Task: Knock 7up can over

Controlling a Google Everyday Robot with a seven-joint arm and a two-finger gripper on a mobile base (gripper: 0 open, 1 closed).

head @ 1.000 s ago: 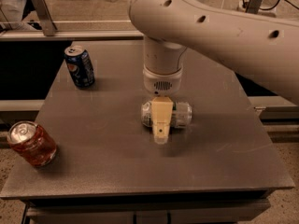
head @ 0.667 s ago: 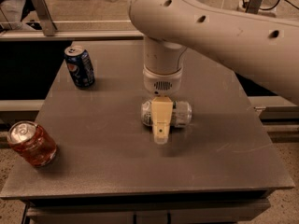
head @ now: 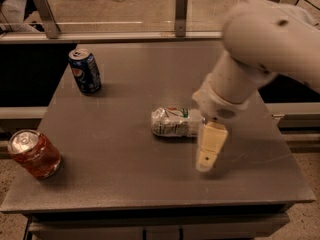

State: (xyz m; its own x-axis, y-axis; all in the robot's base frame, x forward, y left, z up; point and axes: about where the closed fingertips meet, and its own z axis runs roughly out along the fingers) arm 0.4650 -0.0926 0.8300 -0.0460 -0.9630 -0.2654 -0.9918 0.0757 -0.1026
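The 7up can [head: 175, 122], silvery-white with green and red marks and dented, lies on its side near the middle of the grey table [head: 125, 174]. My gripper [head: 209, 154] hangs from the white arm just right of the can's right end, its pale finger pointing down at the table. It holds nothing.
A dark blue Pepsi can [head: 85, 71] stands upright at the back left. A red-orange can [head: 33, 154] stands upright at the front left corner. A metal rail with posts [head: 181, 12] runs behind the table. The table's front edge is close below the gripper.
The arm has swung to the right and moved clear of the can, which now shows fully, lying on its side. The other cans have not moved.
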